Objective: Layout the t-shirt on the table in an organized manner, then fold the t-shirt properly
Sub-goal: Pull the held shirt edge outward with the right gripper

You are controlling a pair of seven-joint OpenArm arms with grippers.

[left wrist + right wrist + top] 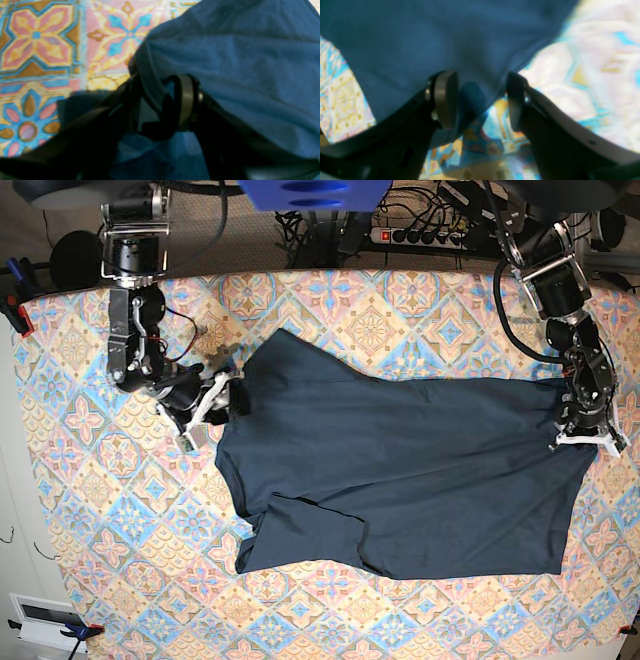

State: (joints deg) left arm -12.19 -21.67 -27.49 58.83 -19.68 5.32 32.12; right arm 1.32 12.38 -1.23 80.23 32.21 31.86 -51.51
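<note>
While dark navy soft-fabric t-shirt (400, 470) lies spread on pink-blue-yellow patterned table (100, 510), left gripper (160, 105) stands part open around hem edge; right gripper (482, 97) gapes wide, sleeve fabric between pads unclamped. Risk: one-sided pull skews shirt, bunches cloth.

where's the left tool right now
In the base view the left tool sits at the right side of the table, part open on the t-shirt at its right edge.

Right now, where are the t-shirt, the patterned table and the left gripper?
t-shirt (400, 470): base view, middle of its body.
table (100, 510): base view, bare patterned cloth.
left gripper (160, 100): left wrist view, between fingertips, part open around the hem.
</note>
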